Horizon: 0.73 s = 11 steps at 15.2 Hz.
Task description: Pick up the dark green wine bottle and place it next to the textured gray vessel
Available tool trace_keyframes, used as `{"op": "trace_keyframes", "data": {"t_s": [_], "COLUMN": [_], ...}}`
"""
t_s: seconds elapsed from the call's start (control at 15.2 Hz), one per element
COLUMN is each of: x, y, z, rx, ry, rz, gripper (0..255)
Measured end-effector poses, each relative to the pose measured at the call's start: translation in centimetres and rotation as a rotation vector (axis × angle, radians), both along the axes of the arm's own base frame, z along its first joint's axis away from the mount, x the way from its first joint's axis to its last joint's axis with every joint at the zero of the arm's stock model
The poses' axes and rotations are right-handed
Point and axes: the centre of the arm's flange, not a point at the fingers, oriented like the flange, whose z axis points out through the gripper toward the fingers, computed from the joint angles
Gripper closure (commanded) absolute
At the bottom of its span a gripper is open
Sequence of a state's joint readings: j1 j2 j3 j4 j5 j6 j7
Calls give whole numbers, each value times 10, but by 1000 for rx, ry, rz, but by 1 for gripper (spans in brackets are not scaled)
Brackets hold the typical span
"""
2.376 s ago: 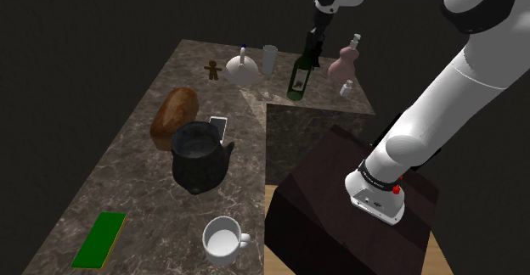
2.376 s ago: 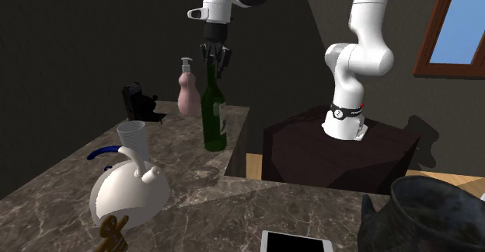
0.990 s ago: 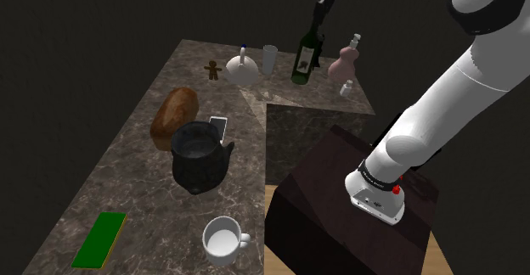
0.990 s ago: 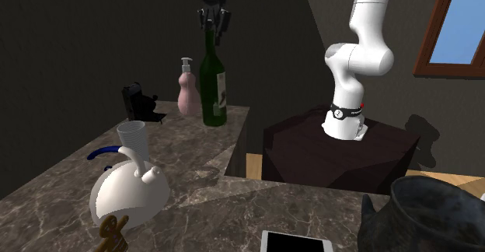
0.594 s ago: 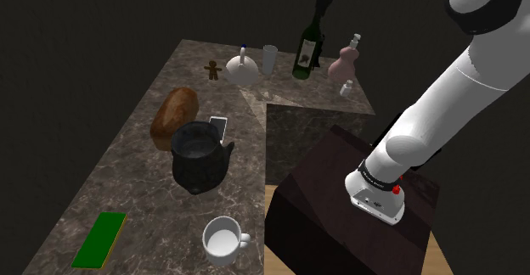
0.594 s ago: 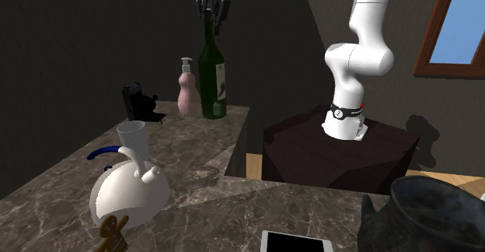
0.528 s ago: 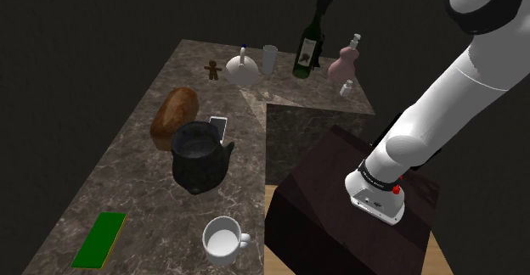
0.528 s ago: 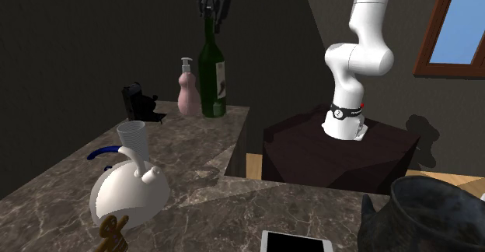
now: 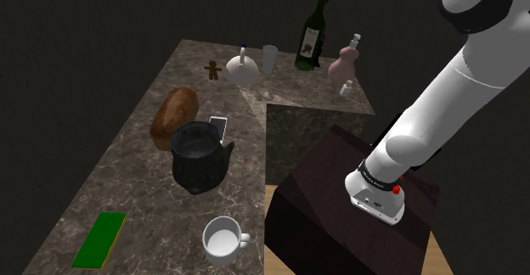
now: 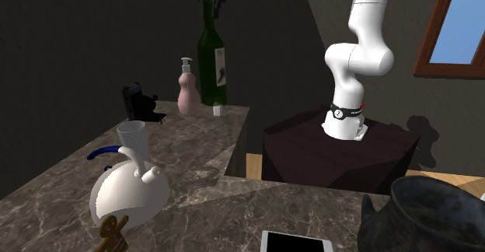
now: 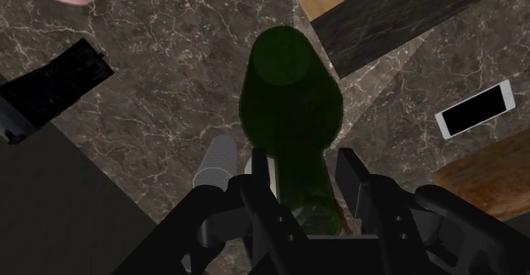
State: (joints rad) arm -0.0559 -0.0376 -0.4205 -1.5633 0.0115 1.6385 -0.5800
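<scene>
We read this as a home kitchen. Its marbled desk [image 9: 127, 180] carries a bread loaf [image 9: 174, 116], a teapot [image 9: 240, 71] and a dark pot [image 9: 200, 156]; a window [image 10: 460, 21] shows at two o'clock.

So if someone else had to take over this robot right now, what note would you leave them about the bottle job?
The gripper is shut on the dark green wine bottle, clasping its neck.
The bottle hangs upright, well clear of the counter at its far end, near the pink dispenser.
The dark gray vessel sits mid-counter beside the bread loaf, well away from the bottle.
Done: grasp and lift.
Left: carry the bottle over, stand it next to the vessel, release.
</scene>
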Motion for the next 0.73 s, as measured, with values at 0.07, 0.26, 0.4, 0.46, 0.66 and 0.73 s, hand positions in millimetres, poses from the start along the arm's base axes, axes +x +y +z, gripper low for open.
{"op": "trace_keyframes", "data": {"t_s": [0.07, 0.26, 0.4, 0.46, 0.66, 0.73], "x": [0, 0, 0, 0, 0, -1], "y": [0, -1, -1, -1, -2, -2], "z": [5, 20, 30, 35, 53, 58], "rx": [0, 0, 0, 0, 0, 0], "ry": [0, 0, 0, 0, 0, 0], "rz": [0, 0, 0, 0, 0, 0], "gripper": [255, 255, 255, 255, 255, 255]}}
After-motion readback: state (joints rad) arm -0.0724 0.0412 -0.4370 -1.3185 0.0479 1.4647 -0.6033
